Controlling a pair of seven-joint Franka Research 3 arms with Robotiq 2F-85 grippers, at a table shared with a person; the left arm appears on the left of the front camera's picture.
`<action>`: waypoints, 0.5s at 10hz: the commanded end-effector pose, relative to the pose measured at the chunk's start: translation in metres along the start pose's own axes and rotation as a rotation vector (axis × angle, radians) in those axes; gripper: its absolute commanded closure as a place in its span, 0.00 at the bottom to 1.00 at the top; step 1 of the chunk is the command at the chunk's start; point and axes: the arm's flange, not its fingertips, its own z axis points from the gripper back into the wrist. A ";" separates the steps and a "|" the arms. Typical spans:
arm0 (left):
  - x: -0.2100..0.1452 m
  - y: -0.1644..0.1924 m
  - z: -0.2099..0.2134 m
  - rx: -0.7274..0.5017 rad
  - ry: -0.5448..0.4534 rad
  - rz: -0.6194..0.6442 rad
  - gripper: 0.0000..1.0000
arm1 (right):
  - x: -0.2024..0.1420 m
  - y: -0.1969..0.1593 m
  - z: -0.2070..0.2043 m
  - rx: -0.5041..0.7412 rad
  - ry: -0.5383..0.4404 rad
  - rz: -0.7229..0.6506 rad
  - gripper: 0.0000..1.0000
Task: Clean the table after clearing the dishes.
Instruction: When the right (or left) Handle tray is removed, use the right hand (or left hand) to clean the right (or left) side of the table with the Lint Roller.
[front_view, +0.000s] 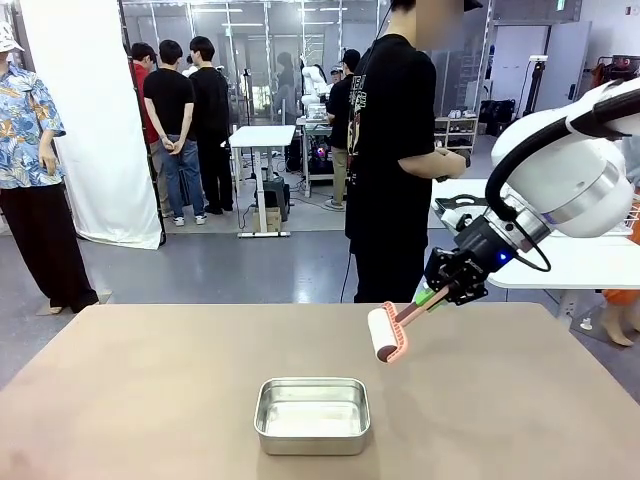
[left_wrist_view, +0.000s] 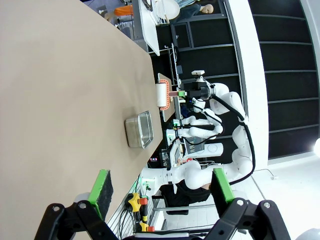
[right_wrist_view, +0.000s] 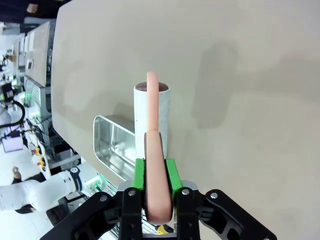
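Table (front_view: 150, 400): taupe top, lower half of front view. Steel pan (front_view: 312, 415) at 6 o'clock on it. Lint roller (front_view: 386, 334) at 1 o'clock of pan, pink handle clamped in right gripper (front_view: 430, 296). Left gripper (left_wrist_view: 161, 186) spread wide, empty.

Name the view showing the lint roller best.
Right wrist view: the white lint roller with salmon-pink plastic handle is close and large, clamped in the right gripper. Front view shows it smaller; left wrist view, tiny.

Steel pan (front_view: 312, 438) in foreground; black-clad person (front_view: 395, 150) standing beyond
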 end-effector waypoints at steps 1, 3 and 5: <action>-0.003 -0.001 0.001 0.000 -0.006 0.001 0.00 | 0.018 -0.021 -0.008 0.063 -0.030 -0.059 0.79; -0.003 -0.001 0.001 0.000 -0.006 0.001 0.00 | 0.025 -0.037 -0.027 0.053 -0.032 -0.082 0.79; -0.003 -0.001 0.001 0.000 -0.006 0.001 0.00 | 0.037 -0.049 -0.035 0.016 -0.038 -0.114 0.79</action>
